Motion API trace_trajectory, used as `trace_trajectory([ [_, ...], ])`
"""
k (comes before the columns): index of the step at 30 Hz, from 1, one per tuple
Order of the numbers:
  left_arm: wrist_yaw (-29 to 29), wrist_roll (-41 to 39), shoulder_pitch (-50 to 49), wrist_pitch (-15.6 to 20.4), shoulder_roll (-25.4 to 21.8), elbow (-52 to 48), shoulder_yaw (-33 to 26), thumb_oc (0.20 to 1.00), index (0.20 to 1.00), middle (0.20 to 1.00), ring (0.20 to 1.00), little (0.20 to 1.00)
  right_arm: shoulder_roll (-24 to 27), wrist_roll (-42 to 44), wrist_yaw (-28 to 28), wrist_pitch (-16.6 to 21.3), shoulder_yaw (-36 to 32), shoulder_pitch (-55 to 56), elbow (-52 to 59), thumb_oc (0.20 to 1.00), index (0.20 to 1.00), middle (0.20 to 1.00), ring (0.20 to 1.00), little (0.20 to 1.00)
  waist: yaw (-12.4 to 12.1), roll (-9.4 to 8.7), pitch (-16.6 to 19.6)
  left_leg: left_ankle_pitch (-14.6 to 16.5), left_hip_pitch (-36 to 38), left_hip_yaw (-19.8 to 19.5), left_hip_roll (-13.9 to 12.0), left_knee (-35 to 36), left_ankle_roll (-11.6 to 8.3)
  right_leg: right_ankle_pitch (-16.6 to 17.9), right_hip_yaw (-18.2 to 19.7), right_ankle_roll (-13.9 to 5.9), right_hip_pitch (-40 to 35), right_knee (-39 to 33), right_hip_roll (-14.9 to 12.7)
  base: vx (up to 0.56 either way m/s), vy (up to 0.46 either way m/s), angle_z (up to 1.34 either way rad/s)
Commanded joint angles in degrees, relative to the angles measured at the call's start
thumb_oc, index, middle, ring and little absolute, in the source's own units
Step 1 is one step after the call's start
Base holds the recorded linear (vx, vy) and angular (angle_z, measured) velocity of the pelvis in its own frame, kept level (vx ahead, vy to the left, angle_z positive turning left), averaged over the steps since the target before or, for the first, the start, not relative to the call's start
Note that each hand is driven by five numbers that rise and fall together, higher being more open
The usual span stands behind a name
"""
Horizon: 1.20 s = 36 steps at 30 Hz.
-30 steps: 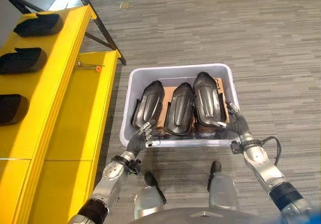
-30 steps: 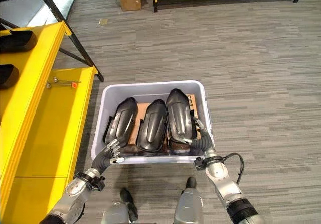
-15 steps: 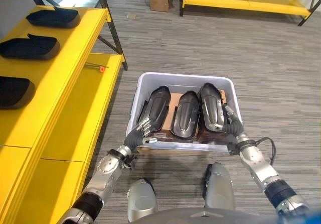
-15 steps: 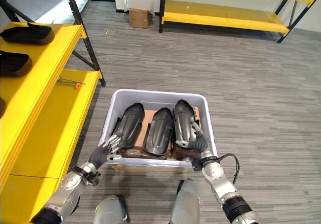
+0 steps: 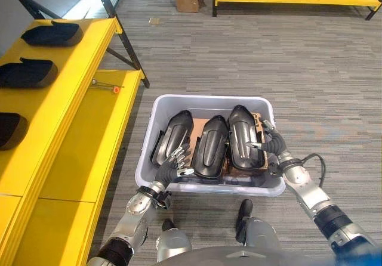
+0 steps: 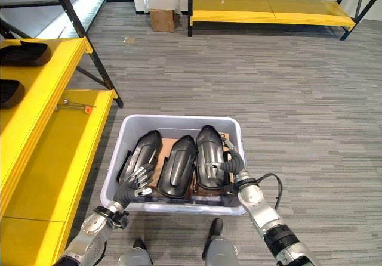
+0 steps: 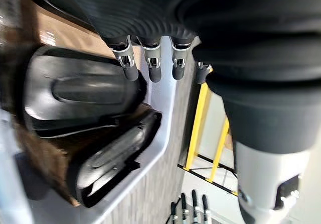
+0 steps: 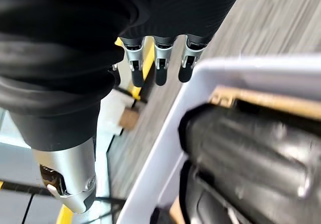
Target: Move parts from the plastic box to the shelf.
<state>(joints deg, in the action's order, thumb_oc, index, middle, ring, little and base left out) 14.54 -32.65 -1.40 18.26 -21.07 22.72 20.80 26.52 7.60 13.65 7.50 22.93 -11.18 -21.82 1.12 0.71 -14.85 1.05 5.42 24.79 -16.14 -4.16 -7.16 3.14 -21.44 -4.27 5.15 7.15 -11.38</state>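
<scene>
The yellow shelf [image 5: 77, 129] runs along the left, with dark parts [image 5: 27, 73] lying on its upper level. Right of it, on the floor, sits the plastic box [image 5: 152, 108] — three black parts [image 5: 210, 145] lie side by side inside. The left hand [image 5: 174, 163] reaches over the near-left rim, the right hand [image 5: 270, 144] over the right rim — both with fingers [image 7: 129, 69] straight and relaxed, holding nothing.

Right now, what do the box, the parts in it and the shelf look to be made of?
Box: pale grey translucent plastic, thin rounded rim. Parts: black moulded shells with soft sheen, probably plastic; brown cardboard lies beneath. Shelf: yellow-painted flat panels, likely sheet metal, on dark posts.
</scene>
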Motion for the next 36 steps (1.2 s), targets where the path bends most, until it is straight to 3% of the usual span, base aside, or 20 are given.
trace_trajectory([
  [1,0.14,-1.10,0.95,3.25,-3.23,-4.90,0.62,1.000,1.000,1.000,1.000,1.000,-2.57,-0.95,0.43,0.60,-0.48,-1.91,2.52,1.000,1.000,1.000,1.000,1.000,-1.12,-2.69,-0.44,3.49,-1.48,2.69,0.54,-4.77,2.40,-2.90,0.68,-6.16,1.25,3.62,-6.44,0.09,-0.013,0.18],
  [6,1.03,-0.13,1.17,3.62,-3.89,-6.60,1.07,1.000,1.000,1.000,1.000,1.000,-2.44,-1.21,1.92,-0.32,-1.47,-1.21,2.41,1.000,1.000,1.000,1.000,1.000,-0.12,-2.60,-1.02,4.87,-0.95,4.64,0.35,-6.02,2.87,-2.34,0.67,-6.83,2.41,4.49,-7.71,0.09,-0.006,0.16],
  [15,-0.51,-2.86,2.79,4.60,-5.20,-10.55,1.71,1.000,1.000,1.000,1.000,1.000,-2.51,-2.18,1.01,-1.30,-1.71,-0.95,2.39,1.000,1.000,1.000,1.000,1.000,0.60,-2.18,-2.51,6.54,-2.18,4.78,1.44,-7.64,4.03,-3.27,2.15,-7.34,5.27,8.02,-8.80,0.08,0.017,0.00],
  [20,-2.45,-2.58,6.04,6.96,-6.57,-14.18,1.84,1.000,1.000,1.000,1.000,1.000,-2.11,0.56,6.56,-1.38,-1.92,-4.06,0.17,1.000,1.000,1.000,1.000,1.000,0.68,-1.39,-5.40,7.15,-6.23,3.56,1.31,-10.47,4.01,-4.34,3.95,-7.11,9.55,11.59,-8.75,-0.03,0.002,0.06],
  [21,-4.06,-1.89,8.06,8.56,-7.23,-15.92,1.97,1.000,1.000,1.000,1.000,1.000,-2.02,-0.08,10.12,-0.85,-2.61,-6.45,-0.79,1.000,1.000,1.000,1.000,1.000,0.70,-0.71,-6.93,7.01,-8.38,3.04,1.16,-11.04,3.65,-4.38,4.45,-7.12,11.80,12.43,-8.72,-0.19,-0.026,0.10],
  [23,-5.54,-1.61,9.70,9.68,-7.63,-17.27,1.86,1.000,1.000,1.000,1.000,1.000,-1.94,-0.72,11.64,-1.05,-2.94,-8.18,-1.20,1.000,1.000,1.000,1.000,1.000,0.72,-0.30,-7.97,5.84,-10.64,3.37,0.93,-11.28,3.88,-3.35,4.72,-6.38,14.14,12.50,-8.47,-0.21,-0.019,0.03],
  [31,-12.87,4.21,16.55,11.31,-7.95,-23.16,2.02,1.000,1.000,1.000,1.000,1.000,-2.04,2.23,12.41,-4.69,-1.68,-12.22,-1.99,1.000,1.000,1.000,1.000,1.000,1.53,1.54,-11.95,6.67,-17.32,2.03,0.20,-14.20,2.08,-4.90,6.41,-6.43,20.22,15.14,-8.04,-0.06,-0.008,-0.04],
  [36,-17.80,7.79,19.73,12.27,-7.93,-25.42,2.12,1.000,1.000,1.000,1.000,1.000,-2.49,-0.21,15.59,-3.20,-0.23,-13.87,-2.18,1.000,1.000,1.000,1.000,1.000,2.27,2.04,-13.97,6.47,-20.05,1.72,-0.03,-15.21,1.39,-5.35,6.83,-5.94,22.55,15.71,-7.12,-0.05,-0.015,-0.09],
])
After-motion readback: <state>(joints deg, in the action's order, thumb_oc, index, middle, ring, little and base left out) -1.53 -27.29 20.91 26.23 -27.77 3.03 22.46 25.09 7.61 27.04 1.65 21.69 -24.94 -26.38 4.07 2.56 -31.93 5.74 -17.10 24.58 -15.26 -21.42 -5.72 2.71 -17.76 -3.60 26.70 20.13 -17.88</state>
